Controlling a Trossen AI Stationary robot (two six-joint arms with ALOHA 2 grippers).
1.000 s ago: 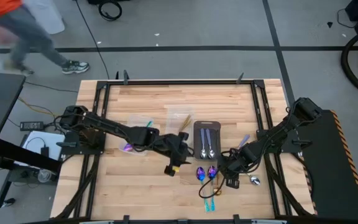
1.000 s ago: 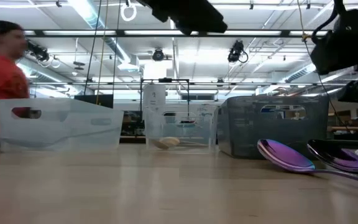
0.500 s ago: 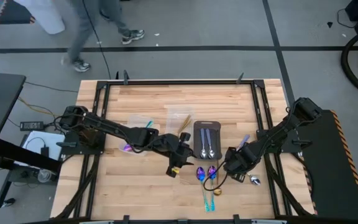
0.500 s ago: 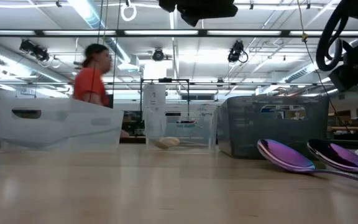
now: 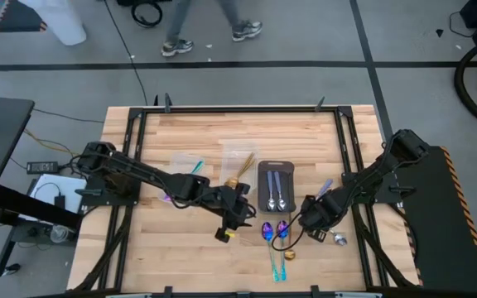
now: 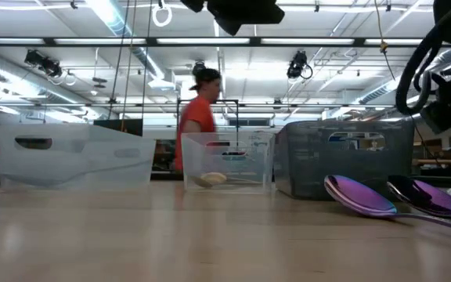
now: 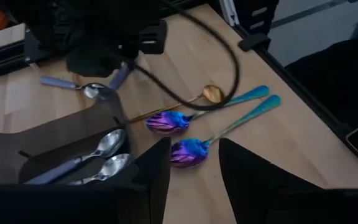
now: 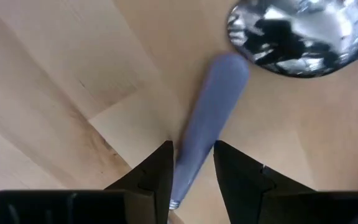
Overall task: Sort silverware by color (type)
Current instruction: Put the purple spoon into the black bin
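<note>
Two iridescent purple spoons [image 5: 274,230] with teal handles lie flat on the table near the near edge, bowls [image 7: 188,151] toward the dark tray [image 5: 275,169]. A gold spoon [image 7: 211,93] lies beside them. Two silver spoons [image 5: 277,199] rest in the tray. A silver spoon [image 5: 338,240] with a bluish handle [image 8: 207,124] lies on the wood. My right gripper [image 8: 192,171] is open, low over it, a finger on either side of that handle. My left gripper [image 7: 194,177] is open and empty, high above the table, left of the purple spoons.
Two clear tubs [image 5: 185,170] [image 5: 240,157] stand left of the tray; one holds a purple spoon [image 5: 170,197], the other a gold one [image 5: 232,182]. Another bluish-handled spoon [image 5: 325,189] lies right of the tray. A person [image 6: 198,117] walks behind the table.
My right gripper has moved right, away from the tray and a little back from the near edge, and now sits over the bluish handle. My left gripper has shifted slightly toward the near edge. No spoon has moved. A person has walked across behind the table.
</note>
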